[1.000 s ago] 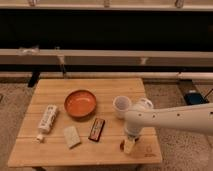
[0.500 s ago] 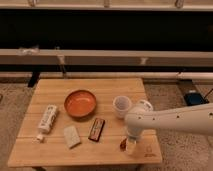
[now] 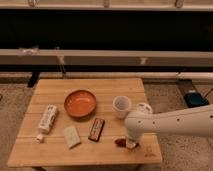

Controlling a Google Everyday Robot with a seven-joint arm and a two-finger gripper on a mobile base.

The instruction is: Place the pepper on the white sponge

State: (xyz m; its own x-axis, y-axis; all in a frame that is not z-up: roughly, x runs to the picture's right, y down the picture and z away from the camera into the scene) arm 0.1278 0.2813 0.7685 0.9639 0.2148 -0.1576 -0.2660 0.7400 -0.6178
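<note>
Counter (image 3: 55, 90): wooden, carries all items.
Orange bowl (image 3: 80, 103): the reference item.
White sponge (image 3: 71, 136): in front of the bowl, slightly left.
Dark box (image 3: 96, 129): in front of the bowl, slightly right.
Pepper (image 3: 120, 142): front-right of the bowl, on the counter, between the claw's fingers.
Claw (image 3: 131, 144): down at the counter, front-right of the bowl; open or closed cannot be told.
White cup (image 3: 121, 106): right of the bowl.
White tube (image 3: 47, 120): left of the bowl.

The white arm (image 3: 175, 122) reaches in from the right edge, lying nearly level across the lower right of the frame; its gripper (image 3: 130, 143) points downward at lower centre-right.
</note>
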